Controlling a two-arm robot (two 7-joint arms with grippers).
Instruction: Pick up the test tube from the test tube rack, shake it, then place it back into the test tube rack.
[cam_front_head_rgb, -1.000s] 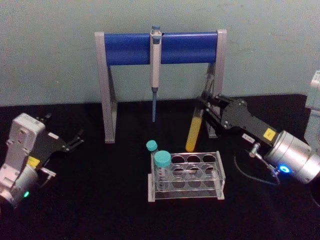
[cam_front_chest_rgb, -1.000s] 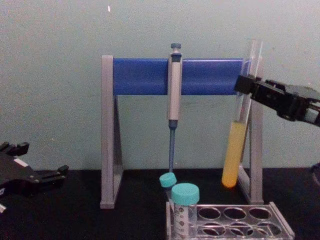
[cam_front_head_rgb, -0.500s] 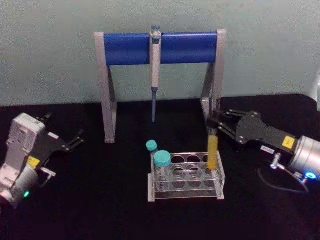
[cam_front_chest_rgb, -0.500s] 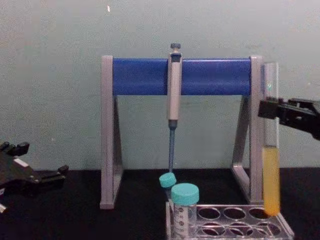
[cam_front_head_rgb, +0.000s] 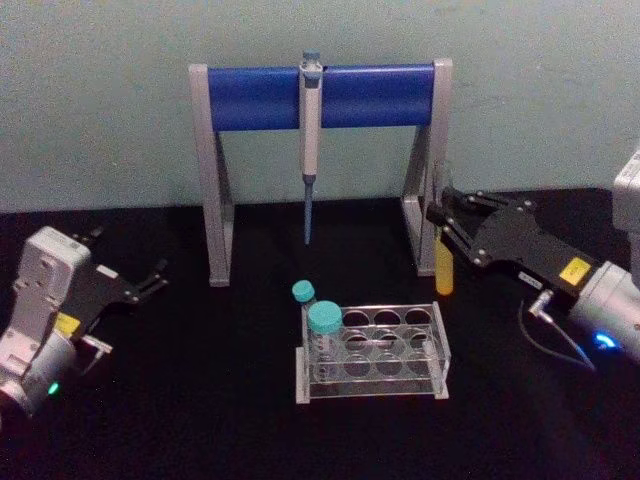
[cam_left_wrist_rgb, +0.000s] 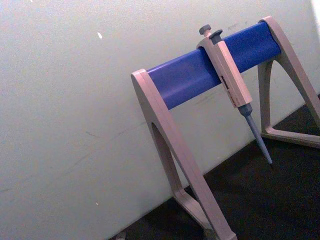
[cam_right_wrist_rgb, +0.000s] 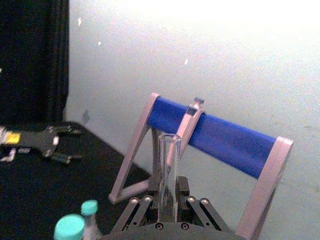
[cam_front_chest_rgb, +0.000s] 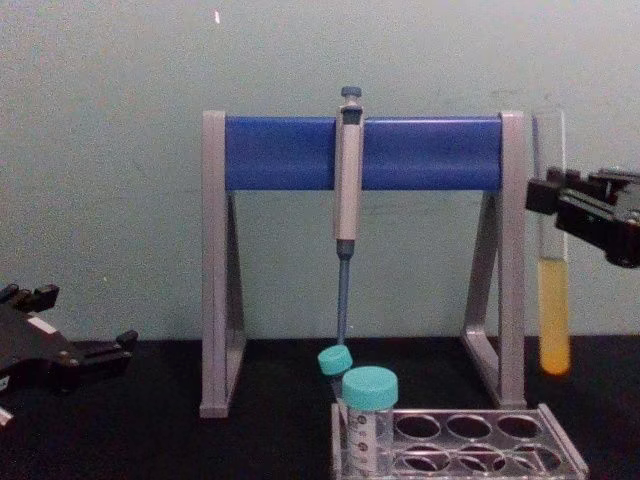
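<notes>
I hold the test tube (cam_front_head_rgb: 444, 262) upright in the air with my right gripper (cam_front_head_rgb: 447, 228) shut on its upper glass. Its yellow liquid fills the lower part. The tube hangs to the right of and behind the clear test tube rack (cam_front_head_rgb: 372, 386), close to the stand's right leg. From the chest the tube (cam_front_chest_rgb: 553, 300) hangs well above the rack (cam_front_chest_rgb: 470, 445), with the right gripper (cam_front_chest_rgb: 552, 200) coming in from the right edge. The right wrist view looks along the tube's open mouth (cam_right_wrist_rgb: 169, 165). My left gripper (cam_front_head_rgb: 152, 280) is parked open at the far left.
Two teal-capped vials (cam_front_head_rgb: 324, 325) stand at the rack's left end. Behind it a grey-legged stand with a blue bar (cam_front_head_rgb: 320, 95) holds a hanging grey pipette (cam_front_head_rgb: 310, 130). The black table spreads around the rack.
The right gripper swung the tube from a tilt near the stand down to the rack's right end. It has now lifted it up and off to the right. The left arm stayed still.
</notes>
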